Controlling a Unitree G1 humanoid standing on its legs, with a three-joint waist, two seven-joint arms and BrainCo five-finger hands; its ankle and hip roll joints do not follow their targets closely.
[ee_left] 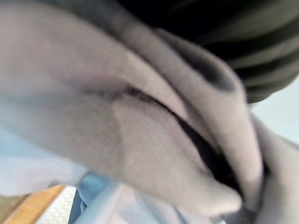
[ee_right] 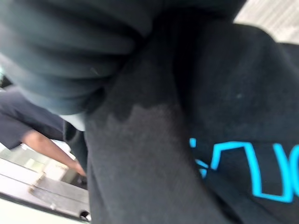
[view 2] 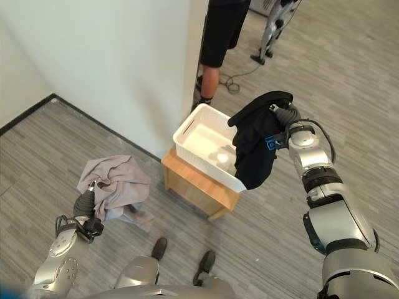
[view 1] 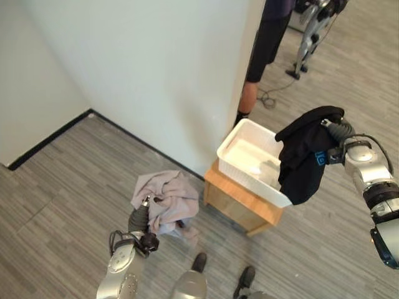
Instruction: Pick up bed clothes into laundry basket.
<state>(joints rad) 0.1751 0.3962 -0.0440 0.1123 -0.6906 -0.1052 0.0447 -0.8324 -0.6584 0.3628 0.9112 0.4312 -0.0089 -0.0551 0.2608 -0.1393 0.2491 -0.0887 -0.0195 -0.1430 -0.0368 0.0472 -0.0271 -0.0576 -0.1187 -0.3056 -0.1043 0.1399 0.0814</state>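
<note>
A pinkish-grey garment (view 1: 165, 199) hangs bunched from my left hand (view 1: 138, 219), lifted off the floor at the lower left; its folds fill the left wrist view (ee_left: 117, 116). A black garment with blue print (view 1: 305, 159) dangles from my right hand (view 1: 340, 129), held over the right end of the white laundry basket (view 1: 249, 180). Up close the blue print on the black garment (ee_right: 187, 154) is plain. The basket holds no clothes and sits on a low wooden stand (view 1: 234, 199).
A white wall corner (view 1: 187, 75) rises just behind the basket. A person (view 1: 259, 56) in dark shorts stands past that corner. Further back, another machine's metal frame (view 1: 312, 31) stands on the wood-look floor with a cable beside it.
</note>
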